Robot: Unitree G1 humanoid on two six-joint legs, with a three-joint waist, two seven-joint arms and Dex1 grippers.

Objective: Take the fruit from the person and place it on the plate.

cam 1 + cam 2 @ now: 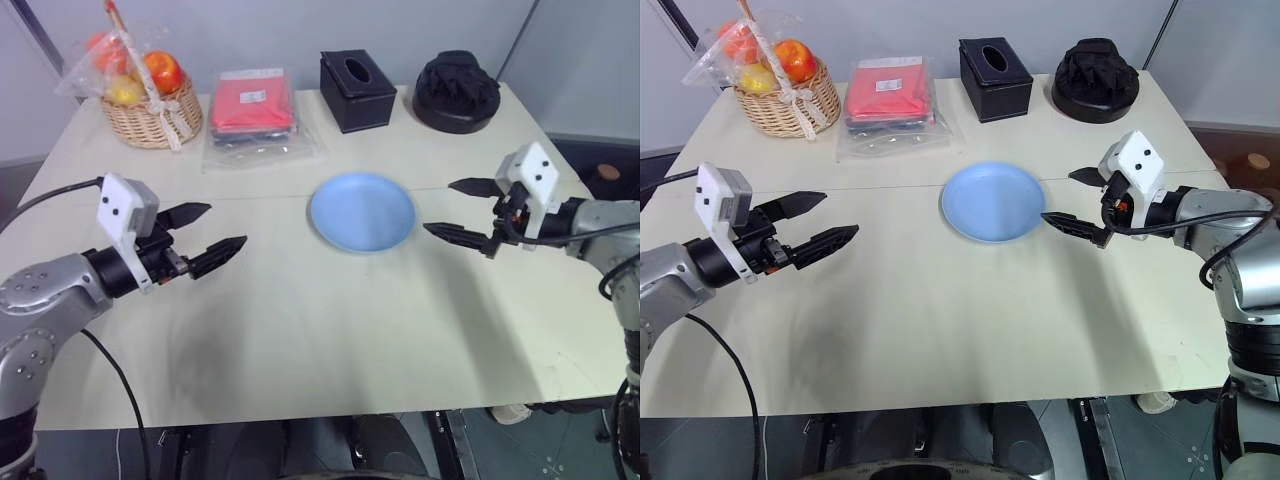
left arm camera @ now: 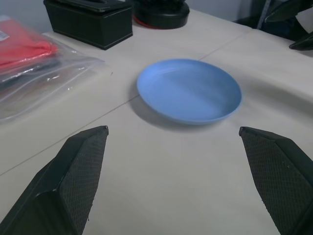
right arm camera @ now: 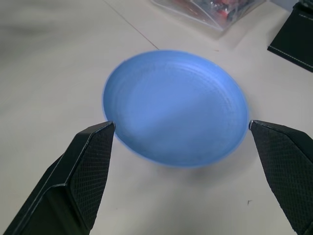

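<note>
From the head views, the light-blue plate point(image 1: 362, 211) is sitting bare near the middle of the table point(image 1: 300, 330). The left gripper point(image 1: 207, 237) and right gripper point(image 1: 462, 211) are hovering on either side of it, fingers spread wide, holding nothing. Along the far edge are standing a wicker fruit basket point(image 1: 150, 115) (at the left corner), a red packet point(image 1: 252, 105), a black tissue box point(image 1: 357, 90) and a black cushion point(image 1: 456, 92). Each wrist view is looking between spread fingers point(image 2: 73, 181) at the plate.

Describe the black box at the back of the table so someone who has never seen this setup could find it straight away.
On the pale table, look along the far edge. The black tissue box sits between the red packet in clear plastic and the round black cushion-like object. It alone is rectangular, with an oval slot on top.
</note>
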